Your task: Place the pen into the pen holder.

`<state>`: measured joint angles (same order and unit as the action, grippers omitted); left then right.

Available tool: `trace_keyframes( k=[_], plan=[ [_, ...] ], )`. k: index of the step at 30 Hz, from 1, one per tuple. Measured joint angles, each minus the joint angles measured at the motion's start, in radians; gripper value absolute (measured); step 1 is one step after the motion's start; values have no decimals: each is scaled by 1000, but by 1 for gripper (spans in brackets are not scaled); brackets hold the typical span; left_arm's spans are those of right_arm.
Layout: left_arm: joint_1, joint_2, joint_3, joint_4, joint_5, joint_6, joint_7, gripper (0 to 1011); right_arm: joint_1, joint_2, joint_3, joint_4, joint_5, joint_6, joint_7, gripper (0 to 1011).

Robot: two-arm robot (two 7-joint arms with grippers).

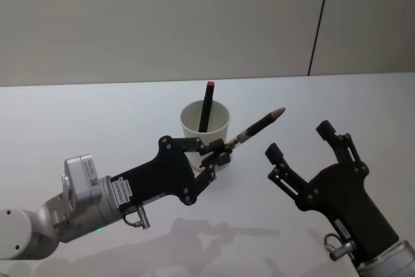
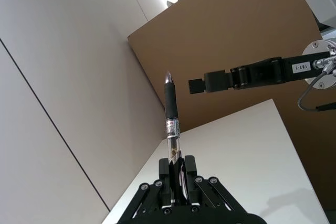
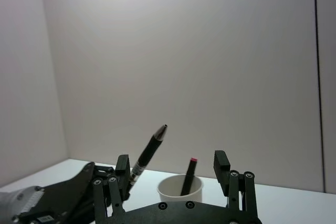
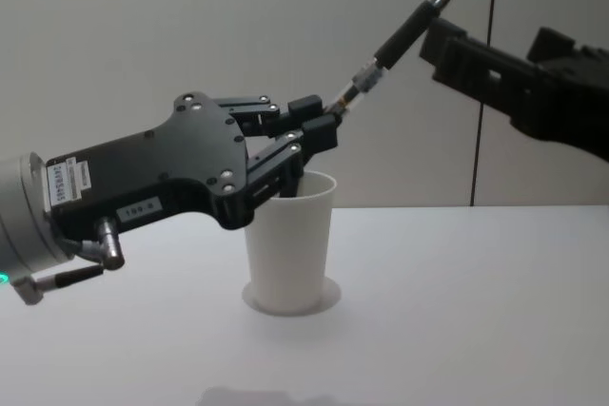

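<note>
My left gripper (image 1: 222, 152) is shut on the lower end of the pen (image 1: 260, 123), a clear barrel with a black grip and a silver tip. The pen slants up and away over the near side of the pen holder (image 1: 205, 125), a white tapered cup. In the chest view the left gripper (image 4: 319, 119) hangs just above the holder's rim (image 4: 290, 254) and the pen (image 4: 400, 35) points toward my right gripper (image 4: 504, 52). My right gripper (image 1: 298, 141) stands open to the right of the holder, holding nothing. The left wrist view shows the pen (image 2: 171, 119) upright between the left gripper's fingers (image 2: 177, 162).
A second black pen with a red cap (image 1: 207, 104) stands inside the holder, leaning on its far wall. The white table (image 1: 84, 121) lies bare around the holder. A plain wall (image 1: 162, 17) rises behind the table.
</note>
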<state>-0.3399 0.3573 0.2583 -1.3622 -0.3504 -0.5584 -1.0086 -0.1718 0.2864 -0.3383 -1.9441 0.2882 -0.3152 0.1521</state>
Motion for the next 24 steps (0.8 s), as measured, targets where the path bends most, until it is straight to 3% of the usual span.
trace_keyframes(
  k=[3,9,24],
  plan=[
    [0,0,0,0,0,0,0,177,9,-4,1,12,51,-10,49,1002],
    [0,0,0,0,0,0,0,177,32,-19,1,34,105,-9,101,1002],
    [0,0,0,0,0,0,0,177,84,-64,-8,85,160,42,162,1002]
  ],
)
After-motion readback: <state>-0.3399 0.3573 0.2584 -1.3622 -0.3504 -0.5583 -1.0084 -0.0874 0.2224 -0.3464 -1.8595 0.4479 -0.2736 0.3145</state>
